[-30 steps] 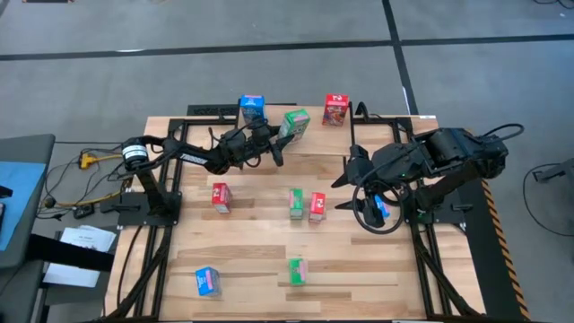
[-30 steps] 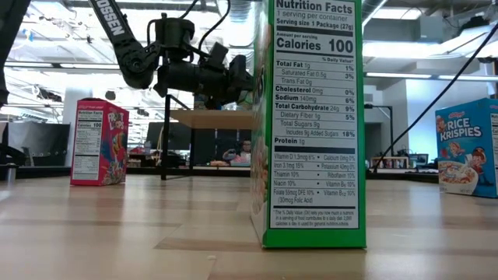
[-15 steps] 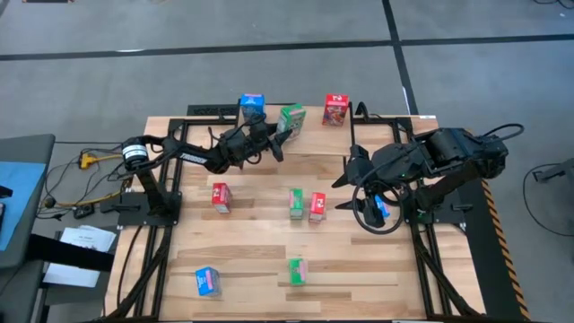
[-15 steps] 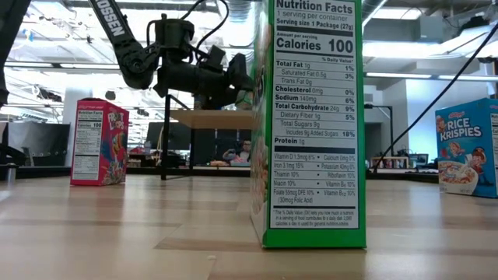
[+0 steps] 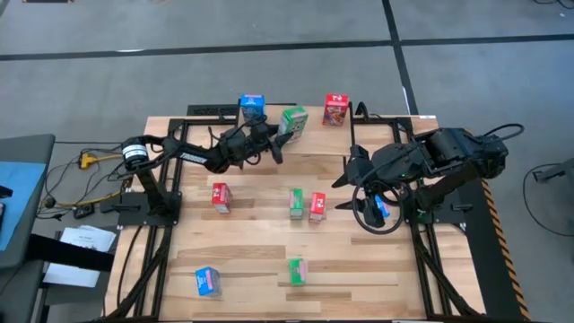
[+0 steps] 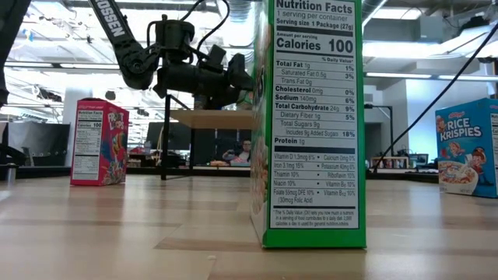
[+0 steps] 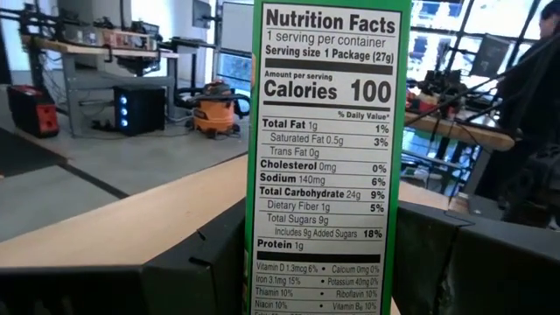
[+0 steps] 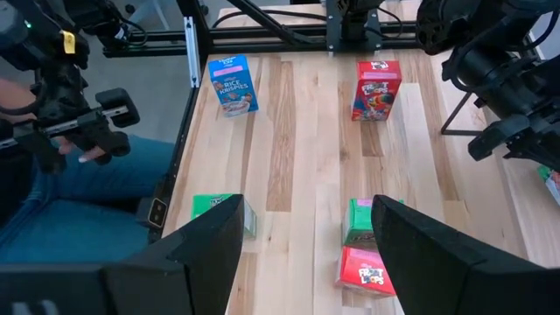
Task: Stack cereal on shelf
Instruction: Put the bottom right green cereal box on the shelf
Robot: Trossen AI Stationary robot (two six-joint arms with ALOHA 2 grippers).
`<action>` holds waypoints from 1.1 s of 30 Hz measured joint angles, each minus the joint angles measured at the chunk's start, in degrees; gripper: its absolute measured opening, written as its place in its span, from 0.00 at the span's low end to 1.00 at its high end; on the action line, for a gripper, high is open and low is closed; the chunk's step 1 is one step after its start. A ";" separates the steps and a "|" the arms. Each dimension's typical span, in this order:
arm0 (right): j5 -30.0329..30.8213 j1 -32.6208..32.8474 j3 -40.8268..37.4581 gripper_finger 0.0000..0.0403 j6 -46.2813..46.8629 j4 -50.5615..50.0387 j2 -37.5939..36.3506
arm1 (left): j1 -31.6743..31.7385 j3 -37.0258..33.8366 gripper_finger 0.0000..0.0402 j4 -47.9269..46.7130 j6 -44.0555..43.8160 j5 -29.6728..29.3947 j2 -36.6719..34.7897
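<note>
Nine cereal boxes are showing: three blue [image 5: 252, 108], three green [image 5: 296, 204] and three red [image 5: 335, 109]; two arms are working.

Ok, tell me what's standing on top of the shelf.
Three cereal boxes on the shelf: a blue box, a red box, and a green box gripped by the left hand. The plank under them is bare.
</note>
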 joint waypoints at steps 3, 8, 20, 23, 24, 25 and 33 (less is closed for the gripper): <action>0.00 0.00 0.00 0.69 0.00 0.00 0.00 | 0.56 0.00 0.47 -0.09 -0.96 1.87 0.00; 0.00 0.00 0.00 0.69 0.00 0.00 0.00 | 1.84 -0.13 0.52 -0.90 -3.20 6.38 0.14; 0.00 0.01 0.00 0.69 0.00 -0.02 0.00 | 2.02 0.04 0.77 -1.75 -5.43 5.49 0.04; 0.00 0.01 0.00 0.69 0.00 -0.02 0.00 | 1.82 0.04 0.77 -1.66 -5.50 5.41 0.04; 0.00 0.00 0.00 0.69 0.02 -0.02 0.00 | 1.74 0.04 0.78 -1.65 -5.50 5.41 0.04; 0.00 0.00 0.00 0.69 0.02 -0.02 0.00 | 1.66 0.02 0.78 -1.66 -5.49 5.33 0.04; 0.00 0.00 0.00 0.69 0.13 -0.02 0.00 | 1.09 0.00 0.78 -1.58 -5.45 2.99 0.04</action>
